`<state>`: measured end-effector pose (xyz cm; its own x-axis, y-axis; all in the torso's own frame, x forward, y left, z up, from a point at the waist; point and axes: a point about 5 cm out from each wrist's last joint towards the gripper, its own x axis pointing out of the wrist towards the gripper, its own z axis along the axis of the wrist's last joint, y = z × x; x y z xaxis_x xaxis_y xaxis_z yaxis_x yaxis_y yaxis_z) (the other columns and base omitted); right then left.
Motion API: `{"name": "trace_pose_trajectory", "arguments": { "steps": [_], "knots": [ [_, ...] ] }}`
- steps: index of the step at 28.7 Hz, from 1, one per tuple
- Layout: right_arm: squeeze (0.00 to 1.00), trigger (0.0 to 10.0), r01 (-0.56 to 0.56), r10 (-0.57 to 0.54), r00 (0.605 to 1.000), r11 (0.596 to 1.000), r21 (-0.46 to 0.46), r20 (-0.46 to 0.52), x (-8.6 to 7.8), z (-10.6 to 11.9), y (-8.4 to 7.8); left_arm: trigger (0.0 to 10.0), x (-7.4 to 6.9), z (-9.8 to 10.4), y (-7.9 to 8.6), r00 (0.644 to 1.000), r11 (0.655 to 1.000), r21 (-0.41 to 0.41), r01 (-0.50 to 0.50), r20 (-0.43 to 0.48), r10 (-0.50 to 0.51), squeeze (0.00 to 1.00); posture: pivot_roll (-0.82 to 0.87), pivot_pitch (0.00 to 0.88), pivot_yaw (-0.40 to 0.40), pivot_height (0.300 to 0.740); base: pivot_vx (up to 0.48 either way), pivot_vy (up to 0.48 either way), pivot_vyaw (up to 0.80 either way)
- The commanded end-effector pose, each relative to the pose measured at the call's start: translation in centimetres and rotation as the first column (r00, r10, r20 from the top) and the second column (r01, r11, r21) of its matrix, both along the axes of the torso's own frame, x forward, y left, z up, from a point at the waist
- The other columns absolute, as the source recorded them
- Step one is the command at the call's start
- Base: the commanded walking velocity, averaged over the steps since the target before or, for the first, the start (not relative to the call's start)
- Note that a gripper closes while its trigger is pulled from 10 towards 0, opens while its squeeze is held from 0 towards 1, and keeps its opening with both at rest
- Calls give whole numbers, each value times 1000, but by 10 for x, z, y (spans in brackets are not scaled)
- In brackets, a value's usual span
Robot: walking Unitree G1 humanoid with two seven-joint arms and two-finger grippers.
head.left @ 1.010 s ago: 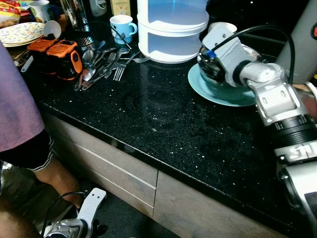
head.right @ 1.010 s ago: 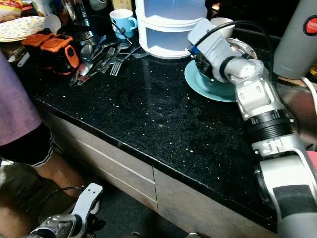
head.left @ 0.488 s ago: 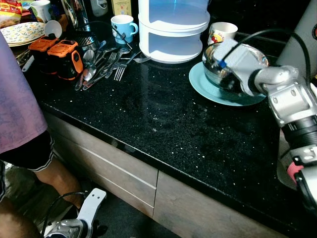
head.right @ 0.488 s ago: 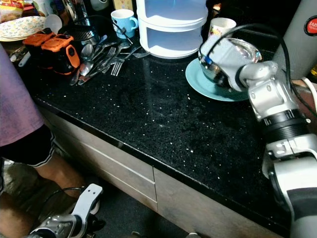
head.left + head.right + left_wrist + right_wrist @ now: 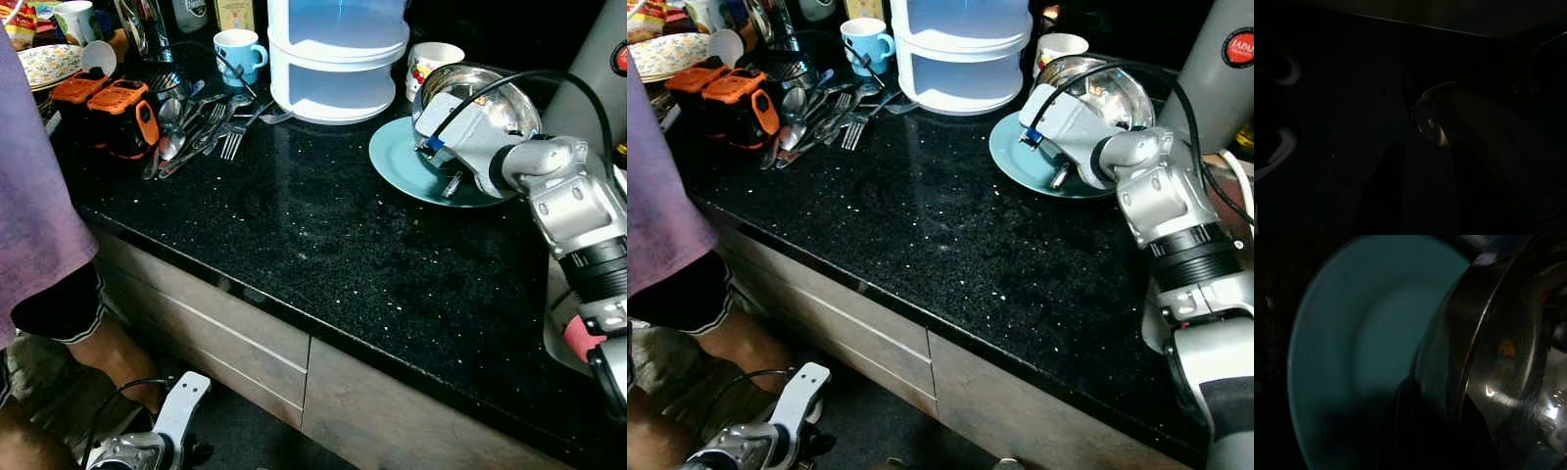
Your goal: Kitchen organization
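Observation:
A steel bowl [image 5: 480, 93] stands tilted on its edge on a teal plate [image 5: 402, 166] at the back right of the black counter [image 5: 313, 225]. My right gripper [image 5: 449, 174] reaches in from the right and is shut on the bowl's near rim. One black finger [image 5: 452, 184] lies over the plate. In the right wrist view the bowl's rim [image 5: 1474, 342] runs between the dark fingers, with the teal plate [image 5: 1361, 342] beside it. My left arm [image 5: 147, 446] hangs idle below the counter.
A white stacked container [image 5: 338, 59], a blue mug [image 5: 238, 54] and a white mug [image 5: 431, 61] stand behind. Loose cutlery [image 5: 201, 122] and orange-black tools [image 5: 113, 108] lie at the left. A person [image 5: 29, 225] stands at the left edge. A grey cylinder [image 5: 602, 69] stands far right.
The steel bowl has gone from lying in the plate to tilted up on edge. My right gripper has shifted right and lower along its rim.

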<state>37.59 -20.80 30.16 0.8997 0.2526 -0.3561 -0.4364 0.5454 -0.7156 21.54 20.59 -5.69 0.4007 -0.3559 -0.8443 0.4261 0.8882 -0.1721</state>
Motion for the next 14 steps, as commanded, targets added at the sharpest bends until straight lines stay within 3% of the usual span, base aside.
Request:
{"name": "trace_pose_trajectory", "arguments": {
  "steps": [1, 4, 5, 6, 9, 10, 14],
  "knots": [
    [0, 0, -40, 38, 998, 998, 38, 53, -2, 8, 6, 10000, -8, -4, 2, 1000, 1000, 12, 10, -30, -9, 0, 7, 125, 8, 740, 0, 0, 0],
    [0, 0, -62, 52, 995, 993, 105, 87, -2, 12, 9, 10000, -8, -4, 2, 999, 1000, 12, 10, -30, -10, 0, 7, 125, 8, 740, 0, 0, 0],
    [0, 0, -120, 81, 983, 961, 249, 163, -5, 24, 15, 10000, -8, -4, 2, 1000, 1000, 12, 9, -30, -9, 0, 7, 125, 8, 740, 0, 0, 0],
    [0, 0, -120, 81, 983, 961, 249, 163, -5, 24, 15, 10000, -8, -4, 2, 1000, 1000, 12, 9, -30, -9, 0, 7, 125, 8, 740, 0, 0, 0],
    [0, 0, -253, 132, 949, 863, 437, 288, -16, 41, 20, 10000, -7, -4, 2, 1000, 1000, 12, 10, -30, -9, 0, 8, 125, 10, 740, 0, 0, 0],
    [0, 0, -253, 132, 949, 863, 437, 288, -16, 41, 20, 10000, -7, -4, 2, 1000, 1000, 12, 10, -30, -9, 0, 8, 125, 10, 740, 0, 0, 0],
    [0, 0, -352, 179, 916, 787, 507, 359, -29, 47, 21, 10000, -8, -4, 2, 999, 1000, 13, 11, -31, -11, 0, 4, 126, 14, 740, 0, 0, 0]
  ]
}}
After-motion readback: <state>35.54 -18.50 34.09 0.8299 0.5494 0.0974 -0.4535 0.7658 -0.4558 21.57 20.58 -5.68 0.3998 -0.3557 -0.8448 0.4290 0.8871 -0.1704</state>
